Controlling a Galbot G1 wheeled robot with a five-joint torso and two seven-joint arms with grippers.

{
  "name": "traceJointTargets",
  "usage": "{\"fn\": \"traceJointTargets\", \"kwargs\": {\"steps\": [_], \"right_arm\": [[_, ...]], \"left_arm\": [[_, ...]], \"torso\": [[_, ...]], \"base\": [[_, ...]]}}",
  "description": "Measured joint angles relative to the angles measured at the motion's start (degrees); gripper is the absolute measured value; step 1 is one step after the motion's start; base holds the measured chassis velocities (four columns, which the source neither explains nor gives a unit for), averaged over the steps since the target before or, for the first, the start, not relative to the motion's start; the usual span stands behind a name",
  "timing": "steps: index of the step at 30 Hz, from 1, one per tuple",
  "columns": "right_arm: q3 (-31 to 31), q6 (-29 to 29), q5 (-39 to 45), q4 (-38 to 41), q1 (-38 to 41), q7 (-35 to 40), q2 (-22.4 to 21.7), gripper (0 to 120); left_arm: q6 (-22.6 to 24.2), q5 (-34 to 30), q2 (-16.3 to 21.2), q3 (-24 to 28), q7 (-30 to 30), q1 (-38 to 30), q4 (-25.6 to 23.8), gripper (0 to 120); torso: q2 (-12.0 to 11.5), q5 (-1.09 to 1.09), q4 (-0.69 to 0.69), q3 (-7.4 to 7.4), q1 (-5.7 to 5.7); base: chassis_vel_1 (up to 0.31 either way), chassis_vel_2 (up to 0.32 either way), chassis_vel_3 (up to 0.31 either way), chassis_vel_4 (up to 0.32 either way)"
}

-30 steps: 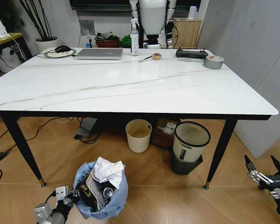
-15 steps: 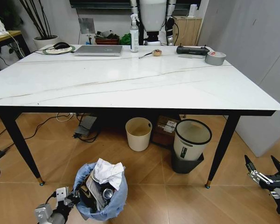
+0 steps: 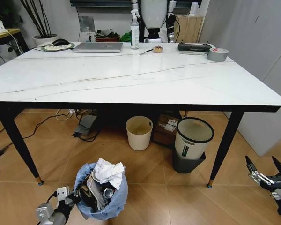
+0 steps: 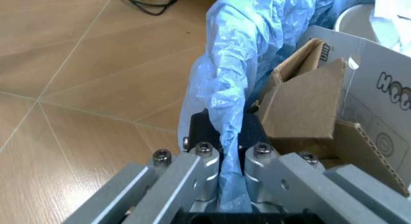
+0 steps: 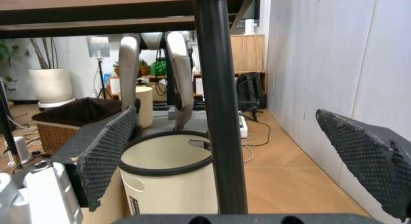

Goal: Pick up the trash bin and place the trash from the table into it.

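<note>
Left gripper [image 4: 231,168] clamped on bin liner; bin [image 3: 102,191] held off floor, near left of table [image 3: 131,79].

Left gripper [image 3: 68,199] low at near left, jaws pinching light-blue liner [image 4: 234,75] at bin rim. Bin packed with trash: cardboard [image 4: 305,106], white paper wad [image 3: 107,171]. Right gripper [image 3: 267,174] low at near right, fingers [image 5: 106,147] spread wide, holding nothing, just right of black table leg [image 5: 222,104]. Under table: cream bin [image 3: 139,133], white black-rimmed bin [image 3: 192,140] to its right. On marble top, along far edge: laptop [image 3: 98,47], spray bottle [image 3: 135,33], grey tape roll [image 3: 217,54] at far right.
</note>
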Motion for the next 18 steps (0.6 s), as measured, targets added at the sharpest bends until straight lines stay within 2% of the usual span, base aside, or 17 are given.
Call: {"fn": "traceJointTargets", "kwargs": {"steps": [18], "right_arm": [[0.00, 0.00, 0.00, 0.00, 0.00, 0.00, 0.00, 100]], "left_arm": [[-0.30, 0.01, -0.47, 0.07, 0.48, -0.06, -0.31, 0]], "torso": [[-3.82, 0.00, 0.00, -2.82, -1.01]], "base": [[0.000, 0.000, 0.000, 0.000]]}}
